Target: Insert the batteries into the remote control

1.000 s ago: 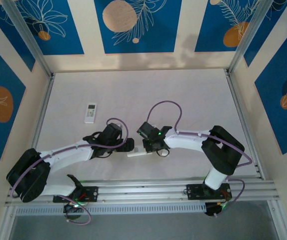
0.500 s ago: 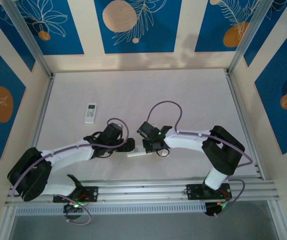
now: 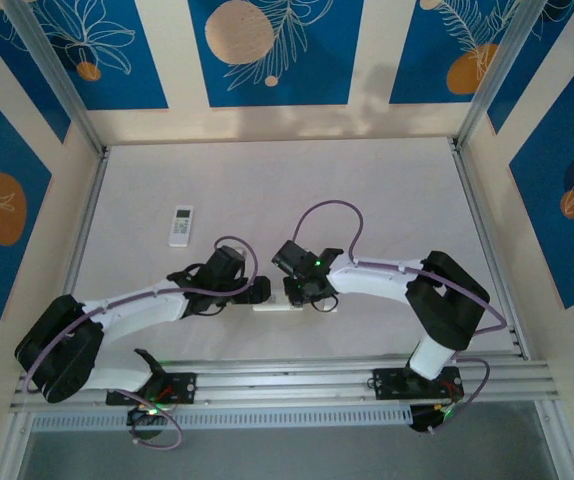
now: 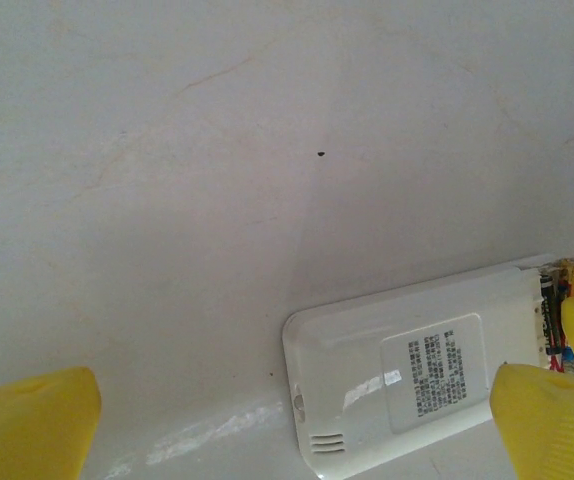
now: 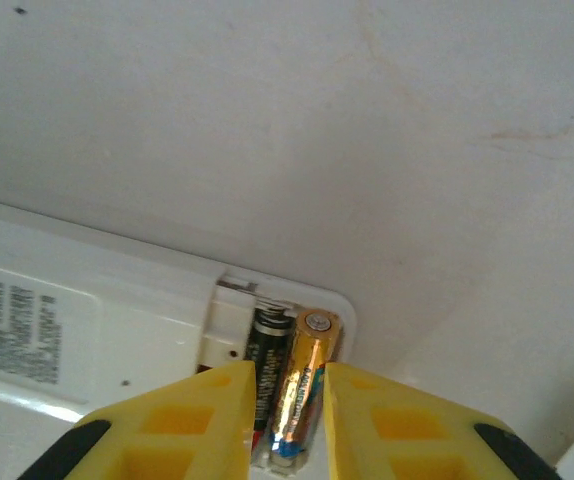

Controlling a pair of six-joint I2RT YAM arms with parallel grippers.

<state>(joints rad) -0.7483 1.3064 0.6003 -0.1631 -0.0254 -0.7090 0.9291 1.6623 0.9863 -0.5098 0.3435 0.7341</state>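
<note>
Batteries (image 5: 302, 385): two side by side in the open bay at the end of the white remote control (image 5: 97, 320).
Right gripper (image 5: 289, 405): yellow fingers narrow, flanking the pair; contact cannot be told.
Left gripper (image 4: 289, 425): fingers wide, holding nothing.
Table (image 3: 367, 190): pale, bare-looking.
Walls: blue floral panels (image 3: 267, 50).

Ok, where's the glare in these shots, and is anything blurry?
Right wrist: a bright sheen runs down the gold battery, and the yellow fingers are soft. Left wrist: a glare patch on the remote beside its label, a pale streak on the table. Top external: even light, nothing blown out.
</note>
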